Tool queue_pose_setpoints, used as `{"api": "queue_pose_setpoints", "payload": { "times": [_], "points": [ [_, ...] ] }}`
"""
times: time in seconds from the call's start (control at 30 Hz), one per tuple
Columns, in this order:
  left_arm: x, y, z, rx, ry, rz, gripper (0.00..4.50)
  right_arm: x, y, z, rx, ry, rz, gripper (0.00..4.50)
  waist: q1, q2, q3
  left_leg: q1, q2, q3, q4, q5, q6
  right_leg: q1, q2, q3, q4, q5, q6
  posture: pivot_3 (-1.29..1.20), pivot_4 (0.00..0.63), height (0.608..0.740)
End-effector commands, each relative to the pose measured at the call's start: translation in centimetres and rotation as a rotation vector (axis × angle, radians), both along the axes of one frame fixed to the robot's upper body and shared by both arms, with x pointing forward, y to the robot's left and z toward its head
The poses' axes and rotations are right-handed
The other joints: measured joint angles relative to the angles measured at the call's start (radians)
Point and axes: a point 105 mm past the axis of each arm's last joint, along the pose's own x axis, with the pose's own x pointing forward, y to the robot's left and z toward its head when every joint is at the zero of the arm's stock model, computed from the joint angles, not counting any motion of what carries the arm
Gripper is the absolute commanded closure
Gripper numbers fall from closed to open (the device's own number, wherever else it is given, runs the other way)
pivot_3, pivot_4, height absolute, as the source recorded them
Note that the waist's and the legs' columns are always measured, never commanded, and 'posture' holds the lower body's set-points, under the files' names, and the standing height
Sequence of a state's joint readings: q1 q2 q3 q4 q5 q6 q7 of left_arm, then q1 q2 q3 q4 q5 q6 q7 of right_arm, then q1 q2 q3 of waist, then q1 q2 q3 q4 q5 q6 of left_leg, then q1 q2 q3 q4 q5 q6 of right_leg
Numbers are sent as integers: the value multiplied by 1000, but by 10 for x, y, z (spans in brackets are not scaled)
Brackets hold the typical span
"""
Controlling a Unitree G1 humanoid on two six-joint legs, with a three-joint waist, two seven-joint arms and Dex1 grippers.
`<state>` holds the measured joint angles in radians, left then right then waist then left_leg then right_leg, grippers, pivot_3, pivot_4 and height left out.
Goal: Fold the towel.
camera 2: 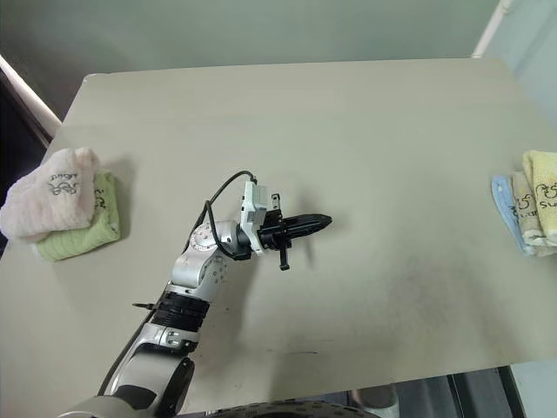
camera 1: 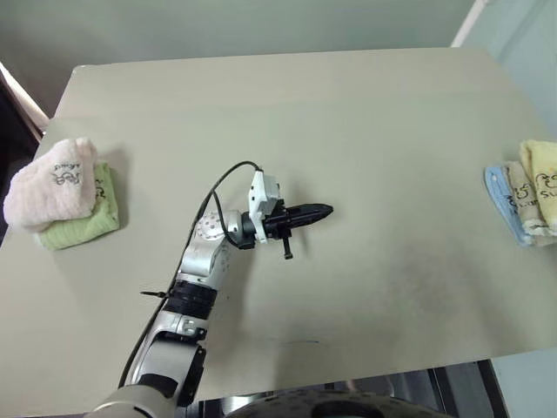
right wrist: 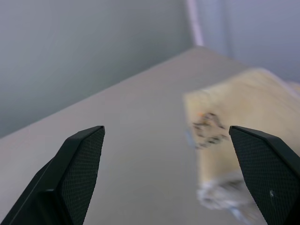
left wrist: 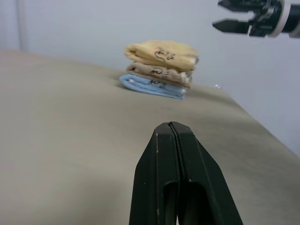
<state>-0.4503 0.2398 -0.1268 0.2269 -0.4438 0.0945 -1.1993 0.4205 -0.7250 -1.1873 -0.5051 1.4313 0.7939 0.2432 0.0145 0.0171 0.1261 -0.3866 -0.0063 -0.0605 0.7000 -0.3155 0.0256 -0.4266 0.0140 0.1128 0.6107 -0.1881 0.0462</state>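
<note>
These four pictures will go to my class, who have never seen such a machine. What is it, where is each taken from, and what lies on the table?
It is a humanoid robot with two arms. Two pictures look down from its head; two look along each wrist's black fingers. The left gripper hovers shut over the beige table, holding nothing. The right gripper is open and empty. The pale yellow towel lies folded atop a beige towel and a blue towel at the table's right edge. On the left, a pink towel lies on a green towel.
</note>
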Motion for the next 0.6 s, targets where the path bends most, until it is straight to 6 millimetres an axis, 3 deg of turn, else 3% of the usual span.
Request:
{"api": "queue_pose_setpoints", "payload": {
  "times": [0.03,0.3,0.6],
  "points": [
    [1,5,17,-59,-33,2,4500,6,36,26,-159,-76,152,13,-2,0,0,0,0,0,0,0,0,0,0,0,0,0,0,0,150,740],
    [-8,17,21,-38,-40,7,4500,39,90,18,-371,-85,396,13,-5,0,0,1,0,0,0,1,1,0,0,0,1,5,6,0,150,740],
    [-30,49,27,-10,-12,11,4500,74,147,-26,-563,-106,640,13,-11,0,0,1,1,1,-1,4,-6,-1,0,0,1,7,10,0,150,740]
  ]
}}
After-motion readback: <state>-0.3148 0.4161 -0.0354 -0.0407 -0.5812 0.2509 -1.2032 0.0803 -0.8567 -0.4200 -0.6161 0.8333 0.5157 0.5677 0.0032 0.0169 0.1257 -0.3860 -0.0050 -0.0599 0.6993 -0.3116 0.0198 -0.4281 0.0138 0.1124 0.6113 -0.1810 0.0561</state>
